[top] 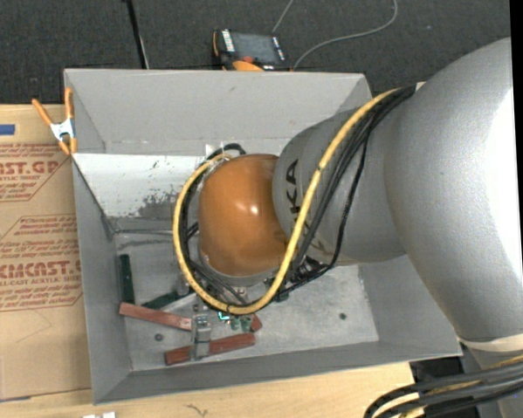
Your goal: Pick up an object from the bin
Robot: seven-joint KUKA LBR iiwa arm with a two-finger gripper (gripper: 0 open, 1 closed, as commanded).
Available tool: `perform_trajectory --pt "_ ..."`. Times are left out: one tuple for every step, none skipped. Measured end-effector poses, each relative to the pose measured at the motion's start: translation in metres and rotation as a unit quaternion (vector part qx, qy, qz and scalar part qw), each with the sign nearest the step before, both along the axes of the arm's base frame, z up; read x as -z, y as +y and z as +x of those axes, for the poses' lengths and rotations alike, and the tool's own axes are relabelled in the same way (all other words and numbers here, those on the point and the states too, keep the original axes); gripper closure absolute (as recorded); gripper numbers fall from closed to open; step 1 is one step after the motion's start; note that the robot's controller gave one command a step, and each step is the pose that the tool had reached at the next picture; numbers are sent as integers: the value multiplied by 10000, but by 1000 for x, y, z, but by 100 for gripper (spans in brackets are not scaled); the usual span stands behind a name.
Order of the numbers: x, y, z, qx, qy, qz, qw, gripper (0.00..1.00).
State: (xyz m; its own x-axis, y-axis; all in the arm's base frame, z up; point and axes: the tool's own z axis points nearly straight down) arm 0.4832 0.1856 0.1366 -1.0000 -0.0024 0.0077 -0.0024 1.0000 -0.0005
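Observation:
My gripper (201, 336) reaches down below the orange dome at the bin's front left; one grey fingertip shows there. It stands on or just above two reddish-brown flat strips. One strip (153, 315) runs from the left toward the fingertip. The other strip (223, 346) lies along the front wall and passes under the fingertip. Whether either strip is between the fingers I cannot tell. A dark green stick (125, 277) lies upright in the picture near the left wall. A second green piece (164, 299) pokes out from under the dome.
The arm and its dome with looped cables cover the bin's middle and right. The floor at the front right shows bare grey metal. The left and front walls stand close to the fingertip.

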Motion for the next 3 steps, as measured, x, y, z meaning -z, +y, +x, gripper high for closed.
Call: perform_trajectory --pt "71 -22 41 -1 -25 -1 10000 0" --pt "67 -21 41 -12 -37 8 10000 100" --pt "-82 -8 62 -1376 -84 15 9905 100"
